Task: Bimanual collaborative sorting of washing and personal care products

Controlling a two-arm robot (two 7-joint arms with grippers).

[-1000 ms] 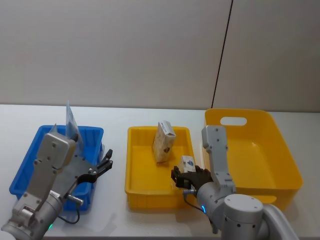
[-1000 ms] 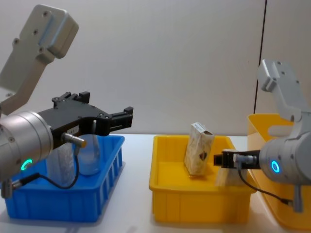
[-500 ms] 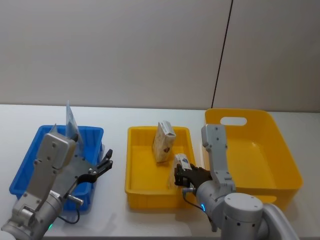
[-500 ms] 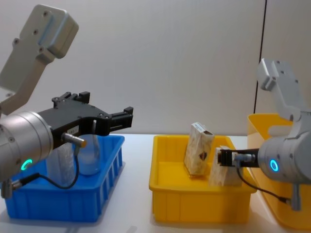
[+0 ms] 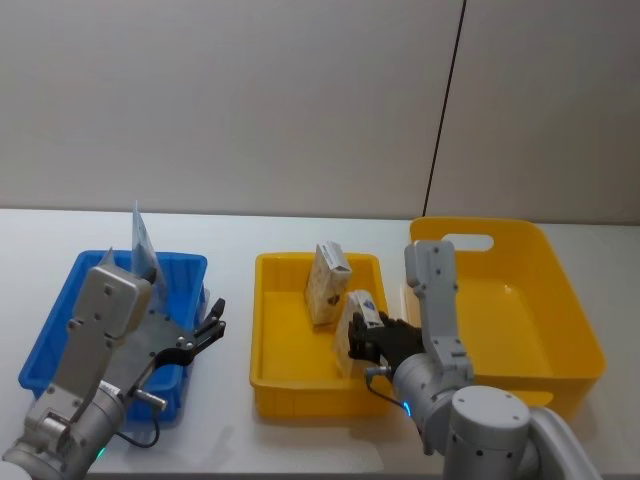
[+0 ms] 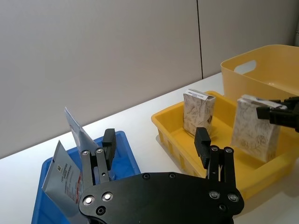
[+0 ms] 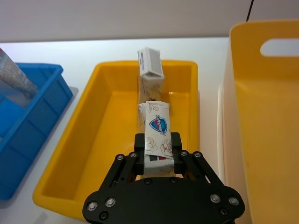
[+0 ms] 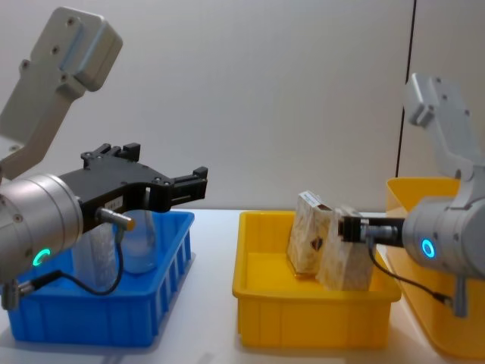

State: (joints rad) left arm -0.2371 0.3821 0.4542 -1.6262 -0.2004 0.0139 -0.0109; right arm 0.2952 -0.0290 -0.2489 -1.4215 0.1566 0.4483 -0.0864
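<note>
Right pincer (image 5: 362,335) clamps one beige carton (image 5: 345,352) inside the middle yellow tray (image 5: 290,352).

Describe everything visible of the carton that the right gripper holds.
The held carton is small, beige and marbled, cardboard-looking, with a blue shield emblem on its top end. It hangs slightly tilted inside the small yellow tray, near the other carton but apart from it. The right gripper clamps its upper part between black fingers.

A bare robot lab: plain grey wall (image 5: 250,100), white table (image 5: 230,232), coloured plastic bins (image 5: 300,396)
</note>
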